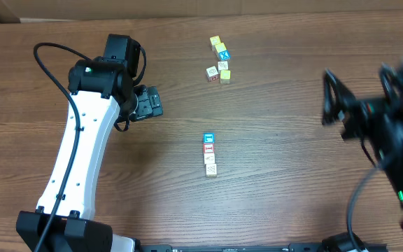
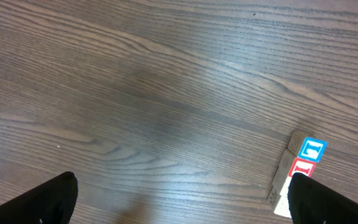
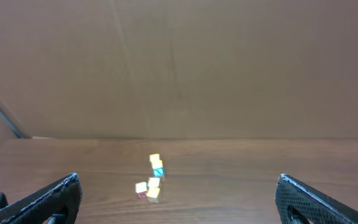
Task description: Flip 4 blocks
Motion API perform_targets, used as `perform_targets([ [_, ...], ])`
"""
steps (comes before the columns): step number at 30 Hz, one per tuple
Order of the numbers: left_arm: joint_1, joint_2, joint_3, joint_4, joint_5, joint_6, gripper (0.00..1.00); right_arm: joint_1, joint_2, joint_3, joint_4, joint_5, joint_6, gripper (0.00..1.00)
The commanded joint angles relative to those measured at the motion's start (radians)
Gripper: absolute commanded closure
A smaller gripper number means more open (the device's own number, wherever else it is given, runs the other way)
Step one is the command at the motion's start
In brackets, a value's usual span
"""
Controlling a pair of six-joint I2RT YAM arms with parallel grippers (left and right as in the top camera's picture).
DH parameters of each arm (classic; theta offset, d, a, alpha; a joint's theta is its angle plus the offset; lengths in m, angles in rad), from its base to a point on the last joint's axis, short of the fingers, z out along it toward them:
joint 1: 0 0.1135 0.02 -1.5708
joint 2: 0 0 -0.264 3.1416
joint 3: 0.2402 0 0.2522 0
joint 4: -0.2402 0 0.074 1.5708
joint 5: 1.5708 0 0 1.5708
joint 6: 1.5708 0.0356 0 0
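Note:
Four small blocks (image 1: pixel 209 154) lie in a short row at the table's middle: a blue-faced one (image 1: pixel 208 138) at the far end, a red-faced one (image 1: pixel 208 148) in front of it, then two pale ones. In the left wrist view the blue block (image 2: pixel 311 149) and the red block (image 2: pixel 303 168) show at the lower right, beside the right fingertip (image 2: pixel 328 202). My left gripper (image 1: pixel 154 103) (image 2: pixel 182 208) is open and empty, left of the row. My right gripper (image 1: pixel 327 98) (image 3: pixel 179 205), blurred at the far right, is open and empty.
A loose cluster of other cubes (image 1: pixel 220 60) (image 3: pixel 153 177), some yellow-topped and one blue, lies toward the table's far edge. A brown wall stands behind the table. The left arm's white link (image 1: pixel 82 154) and its black cable cross the left side.

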Motion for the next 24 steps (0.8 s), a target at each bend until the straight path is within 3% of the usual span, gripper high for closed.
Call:
perform_targets([
  [1,0.003,-0.003,-0.006,-0.002,-0.014,-0.014,0.00,-0.037,-0.112,-0.124,0.000,0.002,-0.033,0.00],
  [7,0.003,-0.003,-0.006,-0.002,-0.014,-0.014,0.00,-0.102,-0.360,-0.408,0.065,-0.039,-0.030,0.00],
  [15,0.003,-0.003,-0.006,-0.002,-0.014,-0.014,0.00,-0.159,-0.607,-0.702,0.405,-0.172,-0.034,0.00],
  [24,0.003,-0.003,-0.006,-0.002,-0.014,-0.014,0.00,-0.159,-0.755,-0.927,0.798,-0.200,-0.034,0.00],
])
